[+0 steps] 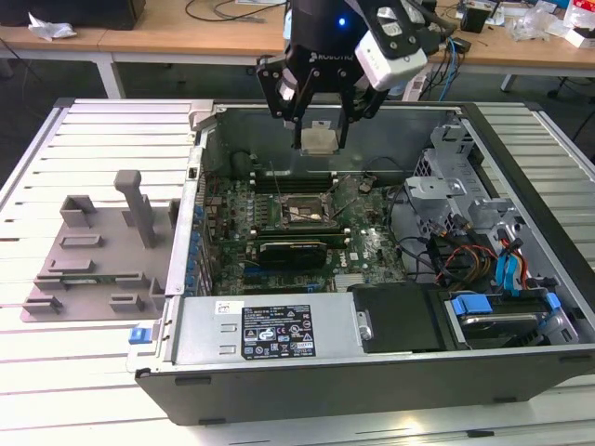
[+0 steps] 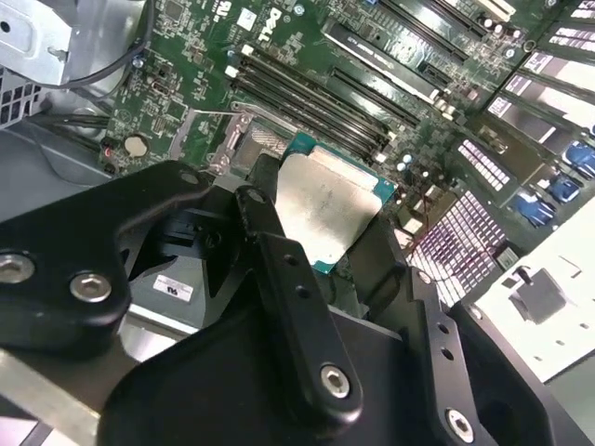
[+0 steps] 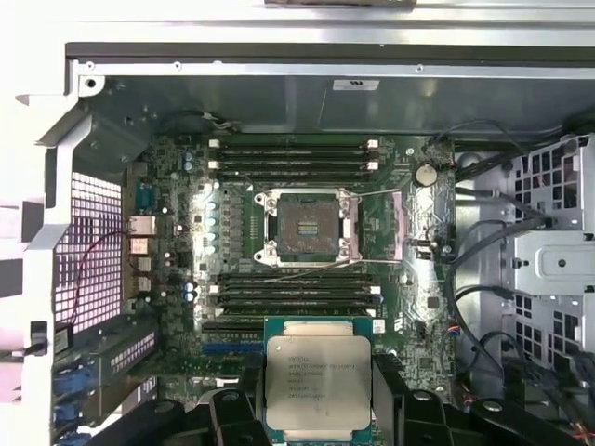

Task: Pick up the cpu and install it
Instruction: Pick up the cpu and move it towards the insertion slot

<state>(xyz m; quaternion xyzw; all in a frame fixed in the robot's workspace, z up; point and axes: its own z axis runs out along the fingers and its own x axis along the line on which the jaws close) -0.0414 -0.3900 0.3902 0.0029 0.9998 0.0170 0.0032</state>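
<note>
- The slatted surface (image 1: 93,130) carried the lot, spreading out well below the end effector (image 1: 321,139) and on every side of it.
- The open computer case (image 1: 279,334) lay on its side beneath the end effector, its inside facing up.
- A grey moulded holder (image 1: 93,251) sat outside the case, well apart from the end effector, towards the exterior view's left.
- The motherboard (image 3: 418,232) lined the case floor, right under the end effector but well short of touching it.
- The end effector hung high over the board with its fingers (image 2: 279,260) clamped on opposite edges of the chip. By my reading, that meant the pick-up was done!
- The socket (image 3: 307,226) lay bare, with no chip in it, below the end effector and off to one side rather than straight under it.
- The cpu (image 3: 319,383) rode level in the end effector's grip, metal plate up, clear of the board and apart from the socket. So I judged the install not yet done: lining up, lowering and seating were all left.
</note>
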